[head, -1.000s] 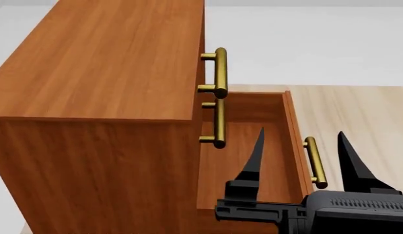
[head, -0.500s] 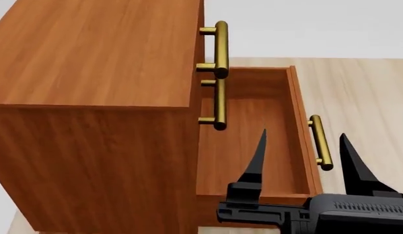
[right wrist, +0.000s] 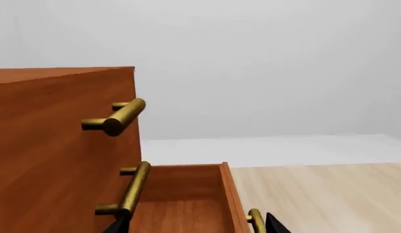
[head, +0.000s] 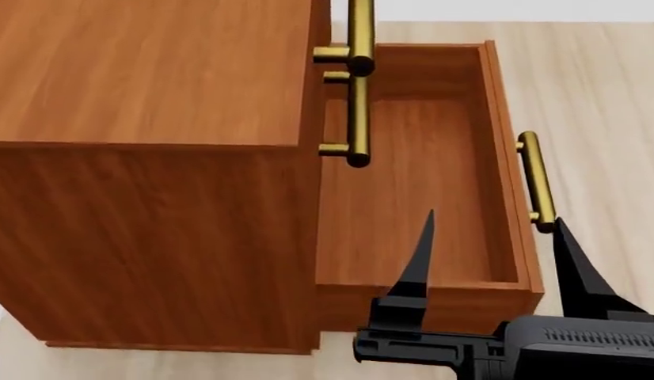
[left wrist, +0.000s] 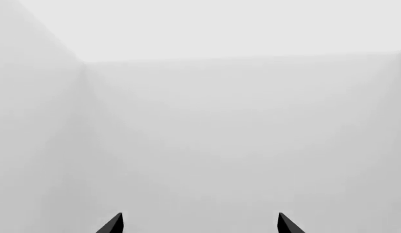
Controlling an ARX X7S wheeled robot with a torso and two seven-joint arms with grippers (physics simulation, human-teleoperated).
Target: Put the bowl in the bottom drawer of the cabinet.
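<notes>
Beside the cabinet (head: 147, 142), low at its front, the bottom drawer (head: 412, 198) stood pulled well out, its wooden floor bare. Bowl — not seen in any view; its whereabouts could not be told. Right gripper (head: 491, 245): fingers spread wide, nothing between them, one tip over the drawer's near corner, the other outside the front panel, close to the brass handle (head: 535, 180). Left gripper (left wrist: 199, 223): tips apart, empty, facing blank pale wall. Step judged: opening done, fetching of the bowl not yet begun. Next move would call for drawing the right arm clear of the handle and front edge. Room: two upper handles (head: 357, 111) overhung the drawer's inner side — descent best made toward its outer half.
</notes>
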